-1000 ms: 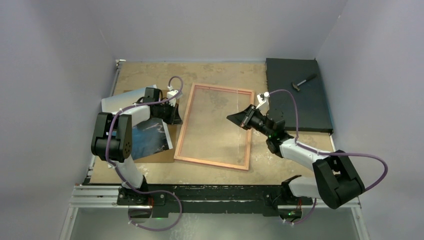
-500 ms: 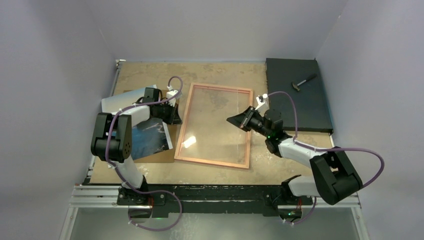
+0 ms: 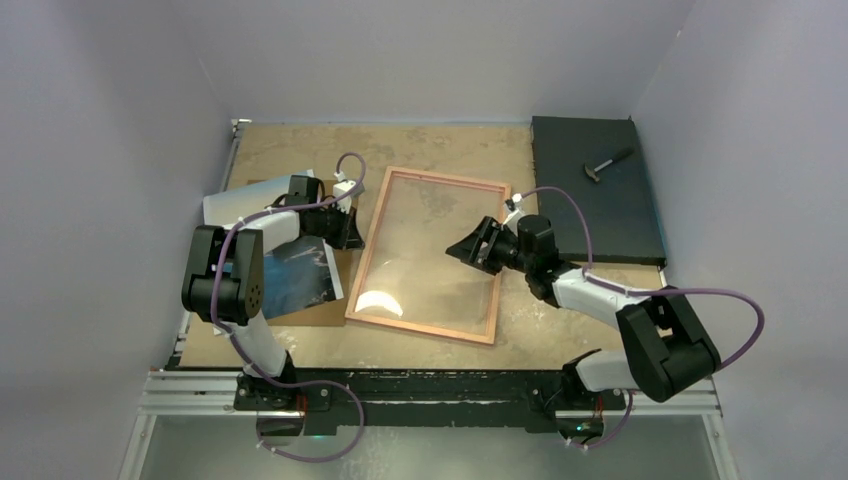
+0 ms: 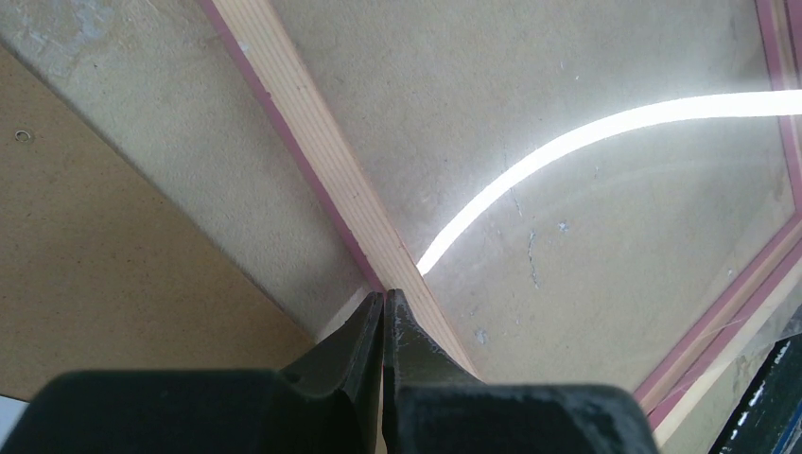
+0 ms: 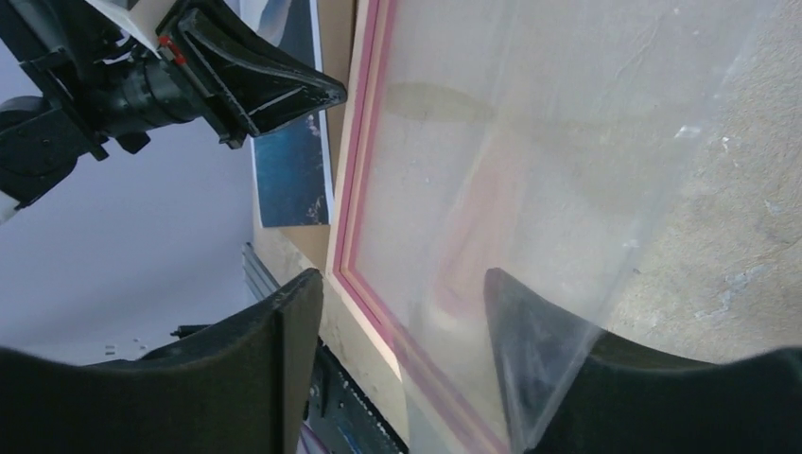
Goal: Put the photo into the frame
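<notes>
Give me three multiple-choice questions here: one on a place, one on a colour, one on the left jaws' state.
1. Where does the hammer lie? A between the arm bases; B on the black mat at far right; C against the left wall.
2. What colour dominates the photo? A red; B green; C dark blue.
3. The left jaws are: A shut; B wide open; C gripping the hammer.
Answers: 1 B, its head and handle rest on the mat; 2 C, the print shows blue sky; 3 A, the left wrist view shows the fingers pressed together.
</notes>
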### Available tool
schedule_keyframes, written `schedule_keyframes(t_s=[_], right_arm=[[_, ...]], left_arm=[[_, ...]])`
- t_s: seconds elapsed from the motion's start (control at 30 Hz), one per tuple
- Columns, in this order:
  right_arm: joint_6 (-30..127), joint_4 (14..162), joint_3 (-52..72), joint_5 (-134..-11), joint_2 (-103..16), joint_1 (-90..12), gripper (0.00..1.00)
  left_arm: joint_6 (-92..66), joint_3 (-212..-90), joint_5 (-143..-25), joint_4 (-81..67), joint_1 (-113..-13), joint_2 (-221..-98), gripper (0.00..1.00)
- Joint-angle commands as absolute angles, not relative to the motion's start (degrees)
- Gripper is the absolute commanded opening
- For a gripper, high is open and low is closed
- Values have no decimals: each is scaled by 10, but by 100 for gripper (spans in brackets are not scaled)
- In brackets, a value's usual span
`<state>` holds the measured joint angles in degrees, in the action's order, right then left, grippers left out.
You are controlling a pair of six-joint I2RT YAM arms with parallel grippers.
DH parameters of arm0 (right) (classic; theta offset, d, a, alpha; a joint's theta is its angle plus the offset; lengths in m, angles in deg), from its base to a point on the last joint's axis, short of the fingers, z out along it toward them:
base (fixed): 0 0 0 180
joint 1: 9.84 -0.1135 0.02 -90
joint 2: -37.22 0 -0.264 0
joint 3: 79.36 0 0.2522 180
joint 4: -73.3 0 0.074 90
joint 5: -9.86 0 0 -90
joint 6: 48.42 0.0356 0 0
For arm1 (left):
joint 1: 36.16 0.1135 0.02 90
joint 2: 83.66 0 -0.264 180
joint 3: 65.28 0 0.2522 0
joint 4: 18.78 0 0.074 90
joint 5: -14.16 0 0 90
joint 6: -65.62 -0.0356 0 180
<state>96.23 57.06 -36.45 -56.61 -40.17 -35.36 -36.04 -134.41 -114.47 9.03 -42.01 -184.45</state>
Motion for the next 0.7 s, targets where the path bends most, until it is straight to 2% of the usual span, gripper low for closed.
schedule_keyframes(t_s=[0.0,0.03,0.07,0.1,0.67], right_arm=[[911,632,-319,-557,-407,-362,72],[905,641,-314,-556,-409,-362,75],[898,649,-309,-556,-410,-362,87],[890,662,-302,-558,-411,-361,90],[821,772,-256,-628,-422,-356,94]], left_arm=[[-387,-1315,-1105,145,-426,-1861,0],[-386,-1315,-1105,145,-426,-1861,0],[-386,-1315,-1105,145,-425,-1861,0],[-387,-1314,-1105,145,-425,-1860,0],[-387,-1314,-1107,143,-425,-1860,0]])
